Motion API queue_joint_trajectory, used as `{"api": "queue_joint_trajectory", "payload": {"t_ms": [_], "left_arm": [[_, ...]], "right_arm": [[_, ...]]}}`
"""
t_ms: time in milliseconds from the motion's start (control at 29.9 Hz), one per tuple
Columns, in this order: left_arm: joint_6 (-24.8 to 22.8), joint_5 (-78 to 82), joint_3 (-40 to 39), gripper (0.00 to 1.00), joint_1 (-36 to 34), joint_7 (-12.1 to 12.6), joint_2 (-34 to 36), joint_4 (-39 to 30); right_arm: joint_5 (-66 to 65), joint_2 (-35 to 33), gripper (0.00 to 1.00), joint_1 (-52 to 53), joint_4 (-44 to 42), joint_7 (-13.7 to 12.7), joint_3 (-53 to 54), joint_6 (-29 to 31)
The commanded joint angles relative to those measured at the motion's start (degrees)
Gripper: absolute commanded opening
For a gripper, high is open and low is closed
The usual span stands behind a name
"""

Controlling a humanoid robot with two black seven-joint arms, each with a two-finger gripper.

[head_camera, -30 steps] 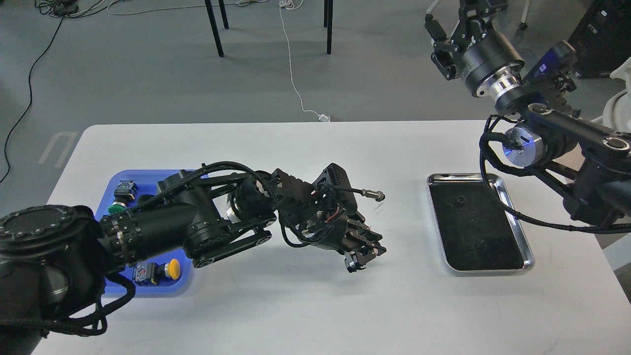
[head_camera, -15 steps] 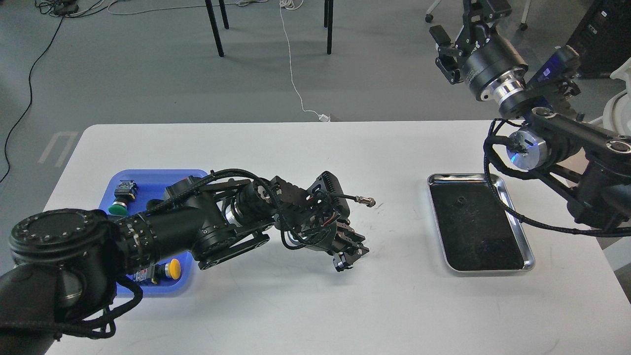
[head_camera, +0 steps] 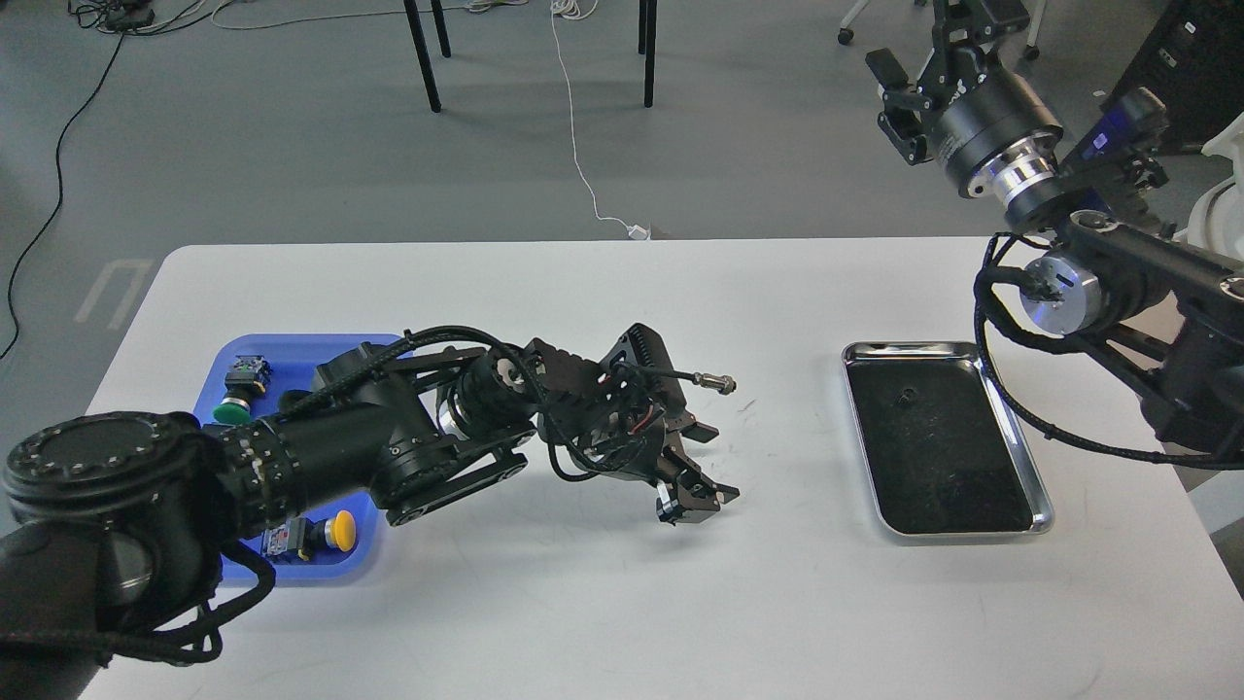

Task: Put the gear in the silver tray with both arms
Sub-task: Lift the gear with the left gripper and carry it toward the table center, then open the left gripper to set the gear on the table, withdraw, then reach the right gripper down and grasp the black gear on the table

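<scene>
The silver tray (head_camera: 909,346) lies on the right side of the white table. A small dark gear (head_camera: 906,396) sits in its far part, on the dark bottom. My left gripper (head_camera: 717,465) hangs low over the middle of the table, well left of the tray, with its fingers spread and nothing between them. My right gripper (head_camera: 945,39) is raised high beyond the table's far right corner, away from the tray. It is partly cut off by the top edge, so its fingers cannot be told apart.
A blue plastic tray (head_camera: 292,348) at the left holds a green push button (head_camera: 229,410), a yellow push button (head_camera: 340,530) and other small parts, partly hidden by my left arm. A cable with a metal plug (head_camera: 717,384) sticks out above the left wrist.
My left gripper's fingers have spread apart and the hand has drawn slightly back to the left. My right arm has barely moved, only slightly to the right.
</scene>
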Motion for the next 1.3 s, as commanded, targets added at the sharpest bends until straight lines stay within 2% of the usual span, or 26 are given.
{"api": "queue_joint_trajectory", "payload": {"t_ms": [0, 134, 301, 401, 535, 669, 802, 970, 1271], "left_arm": [[0.1, -1.1, -7.5, 0.96, 0.3, 0.0, 5.5, -2.9], [0.6, -24.6, -10.4, 0.97, 4.6, 0.0, 12.9, -4.7], [0.4, -57.1, -18.4, 0.98, 14.3, 0.0, 19.5, -10.8], [0.1, -67.3, -27.1, 0.98, 21.7, 0.0, 19.6, -13.9], [0.6, -71.5, -36.3, 0.98, 29.4, 0.0, 18.3, -16.2], [0.7, -79.4, -43.0, 0.98, 31.7, 0.0, 16.6, -16.5], [0.7, -91.2, -45.5, 0.98, 32.9, 0.0, 16.7, -16.5], [0.7, -91.7, -46.4, 0.98, 33.0, 0.0, 16.8, -16.5], [0.7, -91.7, -46.6, 0.98, 33.0, 0.0, 16.2, -16.5]], "right_arm": [[-1.5, -3.5, 0.98, -1.2, 1.0, 0.0, -0.5, 1.2], [-7.6, -8.1, 0.98, -1.4, 2.3, 0.0, -6.5, 6.9], [-26.9, -12.4, 0.98, -1.2, 4.5, 0.0, -12.8, 14.1], [-40.2, -12.8, 0.99, 0.3, 4.7, 0.0, -16.6, 15.5], [-53.3, -11.6, 0.99, 7.3, 4.7, 0.0, -26.1, 16.9], [-58.8, -5.5, 0.99, 18.2, 4.7, 0.0, -40.4, 17.0], [-59.4, 1.2, 0.99, 24.4, 4.5, 0.0, -48.3, 17.1], [-63.4, 10.4, 0.99, 26.9, 2.5, 0.0, -54.9, 17.0], [-67.3, 21.6, 0.99, 26.9, -2.7, 0.0, -61.5, 16.6]]}}
